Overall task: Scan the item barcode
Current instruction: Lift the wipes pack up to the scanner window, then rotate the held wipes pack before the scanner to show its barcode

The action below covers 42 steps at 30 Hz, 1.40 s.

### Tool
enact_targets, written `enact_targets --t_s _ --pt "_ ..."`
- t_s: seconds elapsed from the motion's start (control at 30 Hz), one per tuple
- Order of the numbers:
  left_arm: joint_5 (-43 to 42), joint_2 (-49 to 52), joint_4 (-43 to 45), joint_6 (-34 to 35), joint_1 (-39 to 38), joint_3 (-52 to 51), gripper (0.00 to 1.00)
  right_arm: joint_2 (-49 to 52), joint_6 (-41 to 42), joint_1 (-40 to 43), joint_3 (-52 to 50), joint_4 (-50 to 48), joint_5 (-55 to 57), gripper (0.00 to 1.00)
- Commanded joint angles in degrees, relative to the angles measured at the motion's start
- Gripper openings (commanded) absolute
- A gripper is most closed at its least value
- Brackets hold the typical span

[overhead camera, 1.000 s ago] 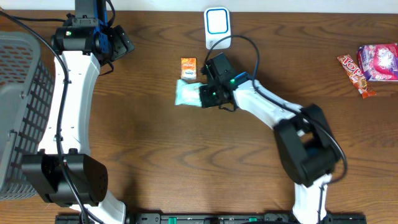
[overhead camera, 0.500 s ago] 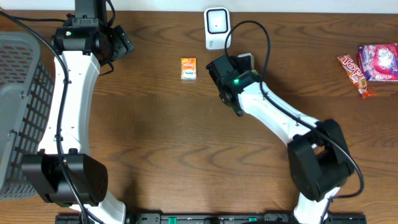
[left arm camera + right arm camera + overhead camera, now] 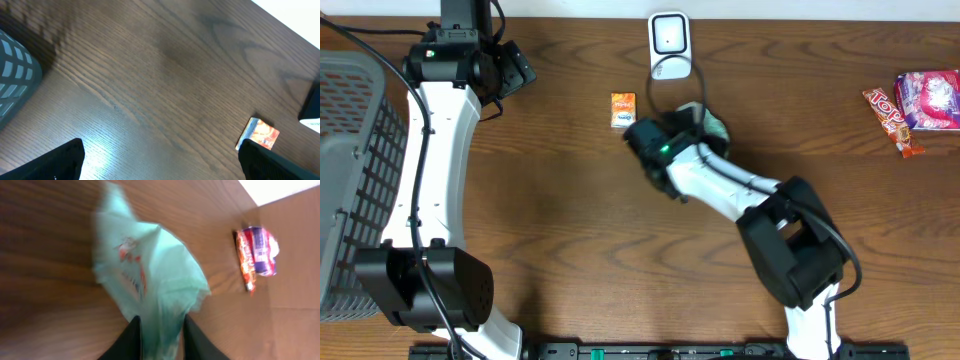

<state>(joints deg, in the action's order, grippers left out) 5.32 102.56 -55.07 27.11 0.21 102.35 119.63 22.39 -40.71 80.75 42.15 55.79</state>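
You are looking at a dark brown wooden table (image 3: 570, 240), its grain running across. A grey mesh basket (image 3: 350, 150) is sitting at its left edge. A white scanner (image 3: 669, 40) is standing at the far edge near the middle, and a small orange packet (image 3: 623, 109) is lying near it to the left, not touching it. Well off to the right, a long red wrapper (image 3: 892, 122) and a pink packet (image 3: 930, 100) are lying side by side, touching. A pale green packet (image 3: 713, 125) is showing nearer than the scanner; your right gripper is holding it off the wood.
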Motion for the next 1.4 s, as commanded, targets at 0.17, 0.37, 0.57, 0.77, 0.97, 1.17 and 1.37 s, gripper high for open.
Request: enact_targets --t_s 0.17,0.37,0.57,0.77,0.97,1.17,1.37 --pt "0.96 0.20 0.04 -0.28 0.04 -0.11 0.98 0.81 -2.29 -9.03 -0.11 -3.08 -10.01 0.66" --pt "0.96 0.20 0.04 -0.28 0.04 -0.11 0.98 0.26 -2.25 -8.35 3.45 -1.31 -10.95 0.76" --pt "0.96 0.20 0.04 -0.28 0.04 -0.11 0.98 -0.07 -2.27 -3.04 9.14 -0.26 -16.55 0.81" --pt "0.96 0.20 0.04 -0.28 0.04 -0.11 0.98 0.07 -1.40 3.32 9.14 -3.32 -32.00 0.76" --pt "0.96 0.20 0.02 -0.28 0.04 -0.11 0.98 1.25 7.65 8.52 9.07 -4.81 -40.22 0.69" --pt "0.96 0.20 0.04 -0.31 0.04 -0.11 0.98 1.57 12.44 9.60 9.07 -7.56 -41.29 0.61" --pt "0.96 0.20 0.04 -0.28 0.04 -0.11 0.98 4.24 14.08 8.66 9.03 -7.89 -40.15 0.52"
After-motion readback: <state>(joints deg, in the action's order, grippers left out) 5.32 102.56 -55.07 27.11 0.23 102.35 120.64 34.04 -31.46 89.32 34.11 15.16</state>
